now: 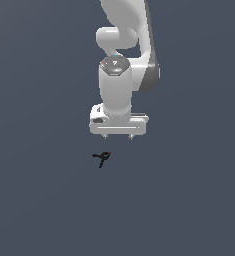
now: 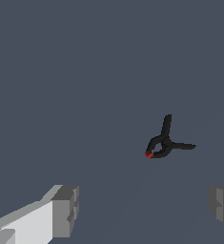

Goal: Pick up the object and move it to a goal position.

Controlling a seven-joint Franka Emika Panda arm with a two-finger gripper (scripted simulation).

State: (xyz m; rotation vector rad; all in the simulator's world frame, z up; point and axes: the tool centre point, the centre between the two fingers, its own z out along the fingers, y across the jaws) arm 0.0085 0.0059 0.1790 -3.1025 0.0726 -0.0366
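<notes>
A: Where is the white, rounded robot arm (image 1: 124,55) right now?

B: It hangs straight down in the exterior view, and its white two-fingered claw (image 1: 118,136) points at the flat, dark grey-blue desk (image 1: 39,200). Only the short finger stubs poke out under the wide white palm bar.

A: Is the claw holding anything?

B: No. The fingers stand wide apart with nothing between them. In the wrist view, one grey finger pad (image 2: 66,209) sits at one edge of the picture and the other pad at the opposite edge, with bare desk between them.

A: And the thing to be picked up?

B: The tiny black clamp-like object with thin splayed prongs and a small red tip (image 1: 103,157) lies on the desk, below the claw in the exterior view and a little toward that view's left. It is clear of both fingers. The wrist view shows the object (image 2: 165,142) with two thin prongs spread apart and the red tip at the curved end.
</notes>
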